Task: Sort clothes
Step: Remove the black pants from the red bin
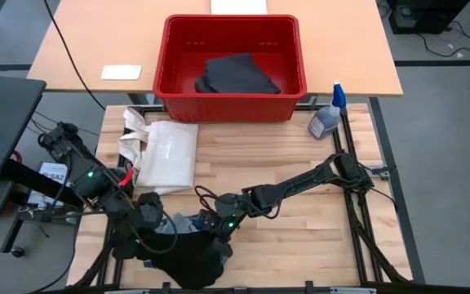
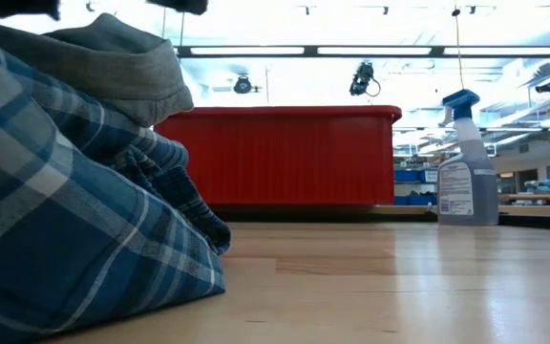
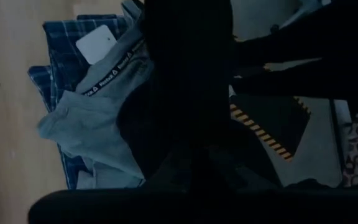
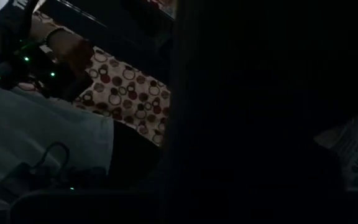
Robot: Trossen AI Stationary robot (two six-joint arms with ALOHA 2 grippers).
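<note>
1. A blue-and-white plaid cloth (image 2: 74,220) fills the near left of the low view, heaped on the wooden surface (image 1: 300,237), with a grey garment (image 2: 113,57) lying on top of it.
2. Seen from above, this heap sits at the near edge of the surface, left of centre, with black fabric (image 1: 190,257) held in the air above it and hanging past the edge.
3. The left pincer (image 1: 149,214) is in the air above the left side of the heap; I cannot tell whether its fingers are spread or pressed together.
4. The right pincer (image 1: 215,224) reaches in from the right and is in the air above the heap's right side; its fingers are hidden in the dark cloth, so their state is also unclear.
5. A red basket (image 1: 296,73) stands at the far side, holding a folded dark grey cloth (image 1: 235,75).
6. A white tote bag (image 1: 166,153) lies between the basket and the heap, towards the left.
7. A spray bottle (image 1: 329,114) stands just right of the basket.
</note>
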